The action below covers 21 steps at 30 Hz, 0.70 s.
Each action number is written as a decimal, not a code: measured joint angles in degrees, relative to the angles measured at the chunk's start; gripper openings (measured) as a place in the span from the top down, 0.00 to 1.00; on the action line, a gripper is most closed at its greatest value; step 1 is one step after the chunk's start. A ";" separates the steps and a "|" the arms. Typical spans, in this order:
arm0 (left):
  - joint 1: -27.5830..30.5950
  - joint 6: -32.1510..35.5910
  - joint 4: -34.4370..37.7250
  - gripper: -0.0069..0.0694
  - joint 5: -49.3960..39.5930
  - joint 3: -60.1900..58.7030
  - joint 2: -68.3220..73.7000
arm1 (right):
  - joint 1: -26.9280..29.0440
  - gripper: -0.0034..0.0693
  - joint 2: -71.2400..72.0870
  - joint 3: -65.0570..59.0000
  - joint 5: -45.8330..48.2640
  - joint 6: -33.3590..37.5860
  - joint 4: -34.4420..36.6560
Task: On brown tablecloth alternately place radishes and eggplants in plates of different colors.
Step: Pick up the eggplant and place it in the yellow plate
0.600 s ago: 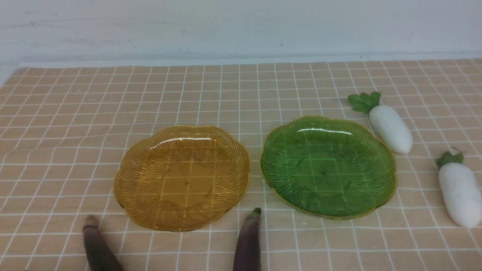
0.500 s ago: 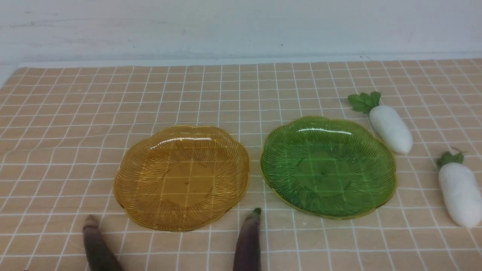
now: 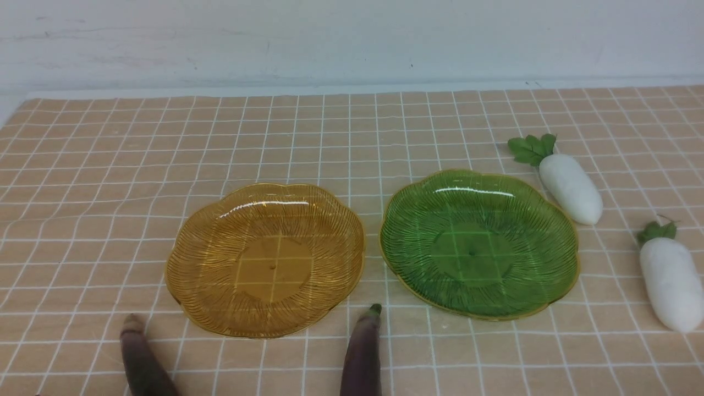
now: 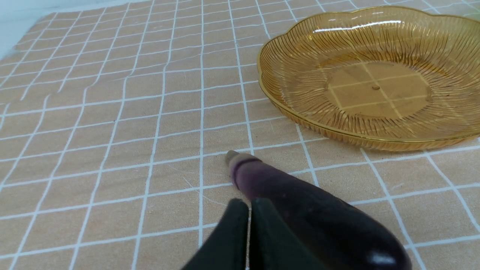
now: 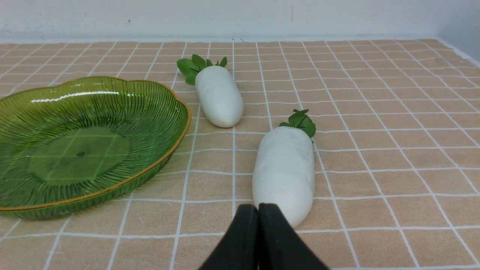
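Lying flat on the brown tablecloth [image 3: 82,165], two ribbed scalloped plates sit side by side near the middle, close but not touching: amber plate [image 3: 209,242] on the left, green plate [image 3: 478,242] on the right. Both plates hold nothing.

Radishes, both right of the green plate, on the cloth, leaves pointing away from the robot:
- far radish [image 3: 571,188] just beside the green plate's far right rim
- near radish [image 3: 671,286] further right, apart from the plate

Eggplants, both at the near edge, cut off by the frame, stem ends pointing away:
- left eggplant [image 3: 142,360] near the amber plate's near left rim
- middle eggplant [image 3: 363,352] with its tip at the gap between the two plates

Left gripper [image 4: 249,204]: fingers pressed together, holding nothing, tips over the left eggplant's body; contact cannot be told.

Right gripper [image 5: 258,210]: fingers pressed together, empty, tips well above the table, short of the near radish; no contact.

Neither gripper shows in the front view.
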<state>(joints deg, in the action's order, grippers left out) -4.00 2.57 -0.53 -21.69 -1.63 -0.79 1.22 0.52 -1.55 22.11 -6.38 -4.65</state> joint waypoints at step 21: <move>0.00 -12.81 30.98 0.91 29.58 0.82 0.00 | 0.00 0.97 0.00 0.00 0.00 0.00 0.00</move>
<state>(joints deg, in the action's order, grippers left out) -4.00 -10.24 30.45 7.89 -0.81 -0.79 1.22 0.52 -1.55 22.11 -6.38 -4.65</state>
